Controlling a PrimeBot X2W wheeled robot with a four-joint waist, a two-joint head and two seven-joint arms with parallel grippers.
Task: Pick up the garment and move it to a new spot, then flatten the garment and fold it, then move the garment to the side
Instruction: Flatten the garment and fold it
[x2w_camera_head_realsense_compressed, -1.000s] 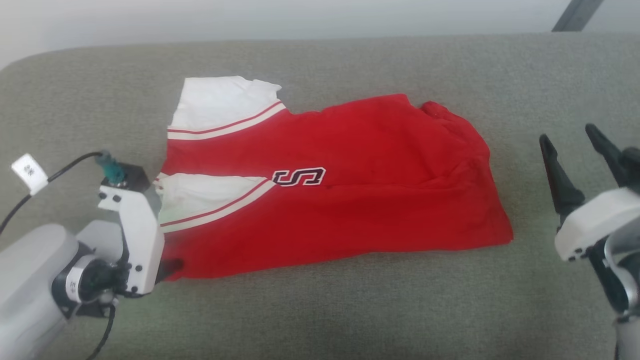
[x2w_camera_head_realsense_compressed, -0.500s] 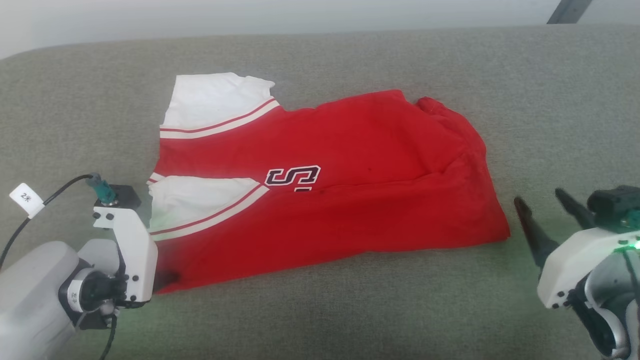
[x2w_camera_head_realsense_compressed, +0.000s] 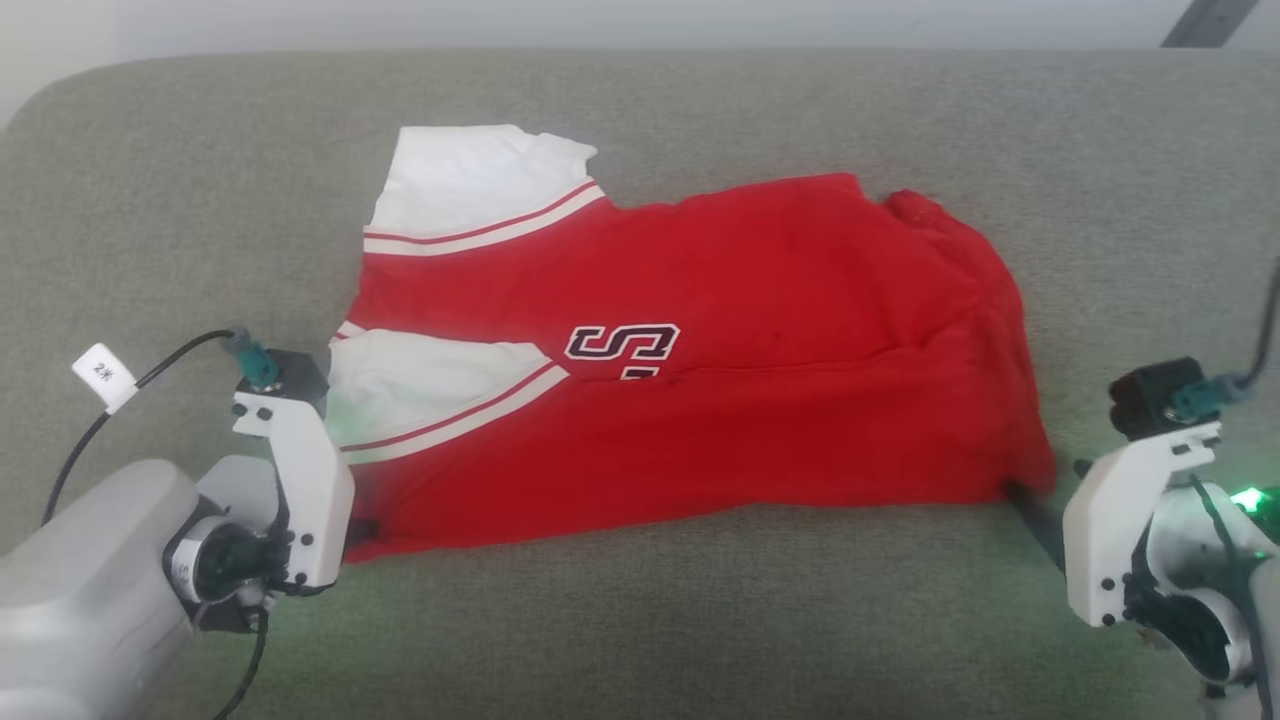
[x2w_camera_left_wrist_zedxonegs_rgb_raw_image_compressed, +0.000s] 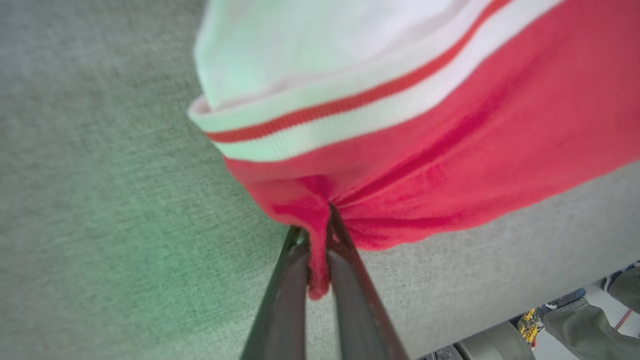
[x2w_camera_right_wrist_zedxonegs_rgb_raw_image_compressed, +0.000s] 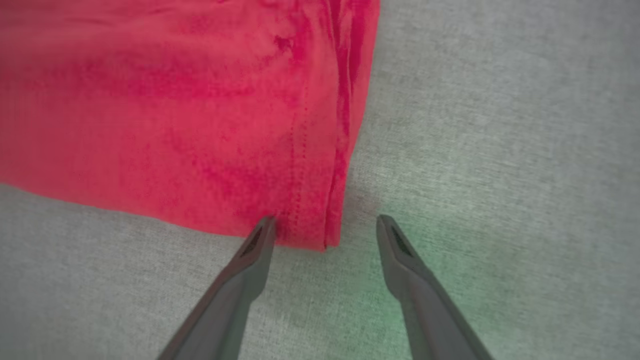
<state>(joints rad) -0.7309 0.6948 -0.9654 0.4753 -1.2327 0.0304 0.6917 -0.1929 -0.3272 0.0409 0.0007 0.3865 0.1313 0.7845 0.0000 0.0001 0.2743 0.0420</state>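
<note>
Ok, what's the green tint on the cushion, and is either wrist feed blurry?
Head view: green glow on the grey cushion beside both wrists, a green light lit on the right one. Left wrist view: green cast over the cushion and white sleeve; the garment is soft. Right wrist view: green patch near the open jaws, hem stitching sharp.

head: garment (x2w_camera_head_realsense_compressed: 760, 300) seen whole from above, faced forward and down, at mid range | left wrist: garment's near-left corner viewed very close | right wrist: near-right corner viewed close | both corners shared with head view
</note>
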